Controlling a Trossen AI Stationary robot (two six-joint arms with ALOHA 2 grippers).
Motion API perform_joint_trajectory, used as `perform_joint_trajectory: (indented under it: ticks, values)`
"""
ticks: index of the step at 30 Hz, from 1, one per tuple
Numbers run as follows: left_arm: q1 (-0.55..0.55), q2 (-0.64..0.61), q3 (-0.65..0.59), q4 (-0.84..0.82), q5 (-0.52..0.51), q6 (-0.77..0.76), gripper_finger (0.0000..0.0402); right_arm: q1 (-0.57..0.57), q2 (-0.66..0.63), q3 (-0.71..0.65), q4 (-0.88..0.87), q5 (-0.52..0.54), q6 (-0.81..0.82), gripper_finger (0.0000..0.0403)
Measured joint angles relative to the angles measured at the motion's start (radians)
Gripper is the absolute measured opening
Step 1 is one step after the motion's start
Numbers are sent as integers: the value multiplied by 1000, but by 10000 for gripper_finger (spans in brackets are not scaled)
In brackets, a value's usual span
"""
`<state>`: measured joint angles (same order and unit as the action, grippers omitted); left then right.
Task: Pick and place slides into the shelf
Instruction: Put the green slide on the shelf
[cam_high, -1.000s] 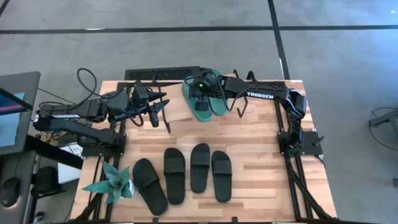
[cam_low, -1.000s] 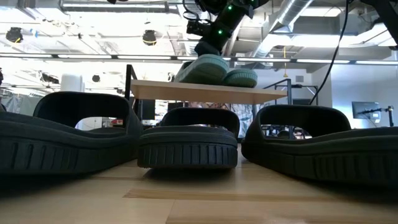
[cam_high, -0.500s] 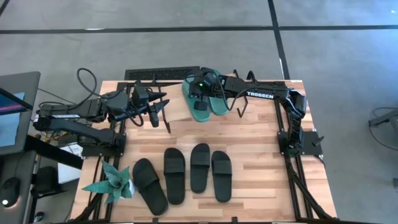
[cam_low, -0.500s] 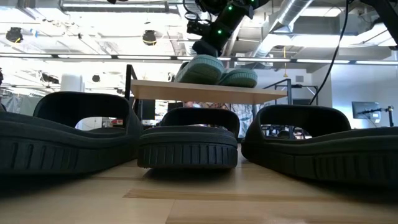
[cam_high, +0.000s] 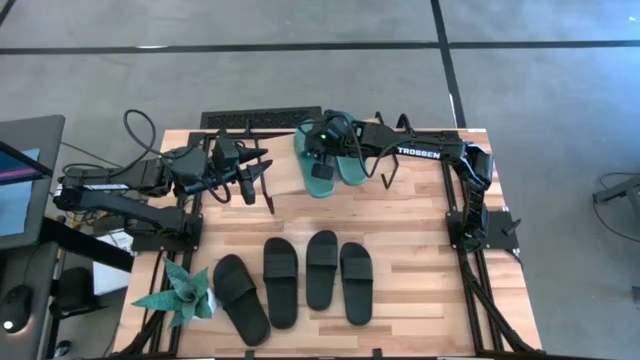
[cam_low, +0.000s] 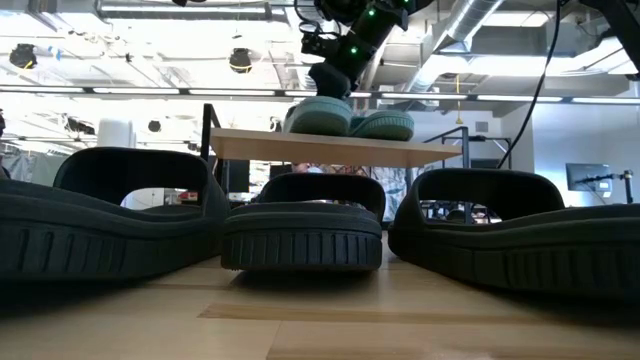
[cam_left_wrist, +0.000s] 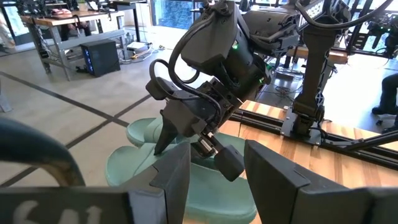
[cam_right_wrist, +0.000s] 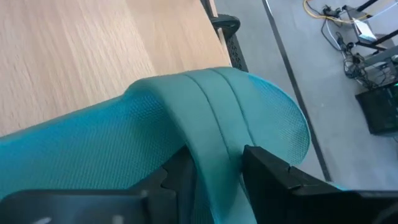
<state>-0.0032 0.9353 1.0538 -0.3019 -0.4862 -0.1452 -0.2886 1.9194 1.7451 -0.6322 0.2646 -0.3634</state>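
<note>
Nearest the table's front edge, four black rubber slide sandals (cam_high: 295, 280) lie in a row on the wooden tabletop (cam_high: 420, 270). Farther back, my left gripper (cam_high: 252, 180) waits with its fingers spread and empty. Beyond it, two teal green rubber slides (cam_high: 330, 160) rest side by side on the slanted light wood shelf (cam_low: 335, 148). My right gripper (cam_high: 322, 150) sits on the left teal slide, fingers (cam_right_wrist: 267, 168) straddling its strap, loosened.
</note>
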Motion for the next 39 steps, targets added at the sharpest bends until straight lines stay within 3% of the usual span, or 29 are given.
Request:
perform_joint_trajectory:
  ticks: [13, 39]
  values:
    - [0, 0, 0, 0, 0, 0, 139, 0, 0, 0, -7, -2, -8, 173]
    - [0, 0, 0, -33, 0, -22, 139, -22, -1, 22, -68, 96, -39, 147]
